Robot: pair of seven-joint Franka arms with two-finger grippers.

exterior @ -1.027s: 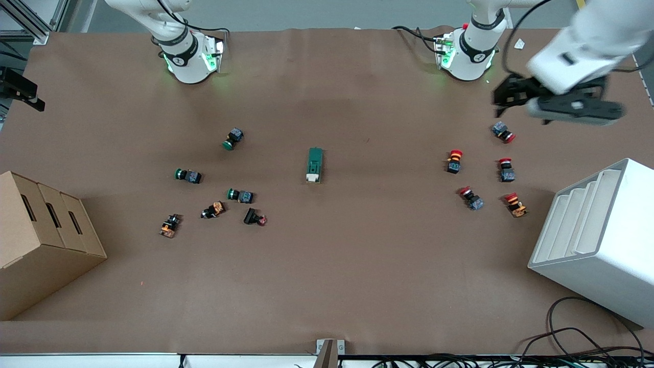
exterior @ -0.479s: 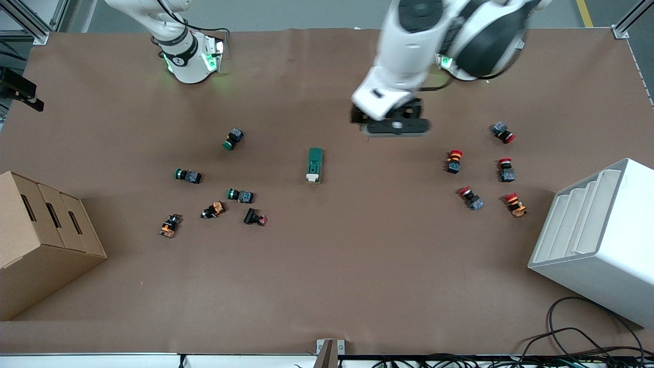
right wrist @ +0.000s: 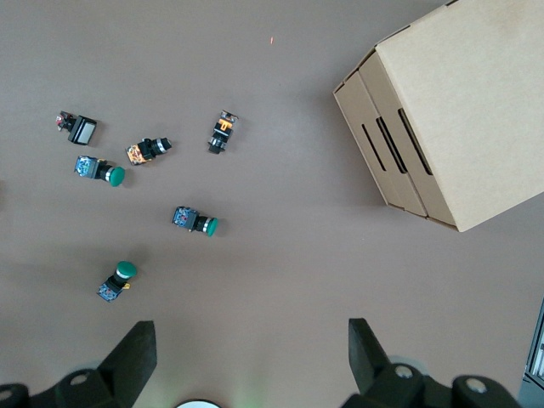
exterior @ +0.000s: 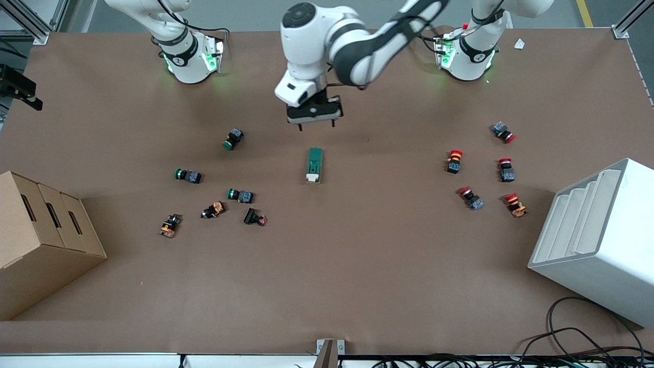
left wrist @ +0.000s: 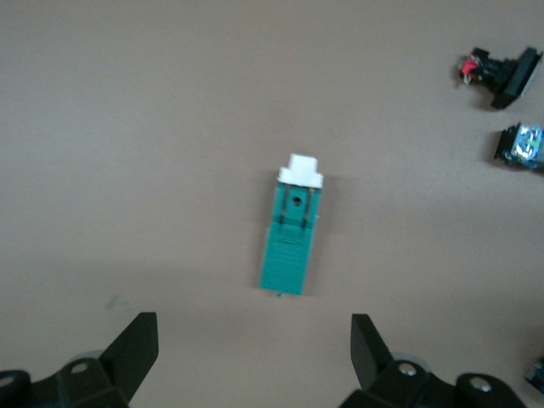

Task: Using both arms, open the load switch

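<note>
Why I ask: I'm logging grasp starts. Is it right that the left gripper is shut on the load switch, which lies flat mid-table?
Not quite. The left gripper is open and holds nothing; it hangs above the table next to the load switch, not touching it. The left wrist view shows both fingers spread with the switch lying free between them. The switch does lie flat mid-table.

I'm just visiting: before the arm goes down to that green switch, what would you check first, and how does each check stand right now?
1. Load switch lies flat and alone mid-table, white lever end toward the front camera: ok.
2. Left end effector is open, empty: ok.
3. Left end effector is centred over the switch: not ok; it is up in the air over bare table next to the switch's green end.
4. Nearest push-button lies well apart from the switch: ok.
5. Right end effector is open, empty: ok.
6. Right arm is ready near the switch: not ok; its camera sees only push-buttons and the cardboard box.
</note>
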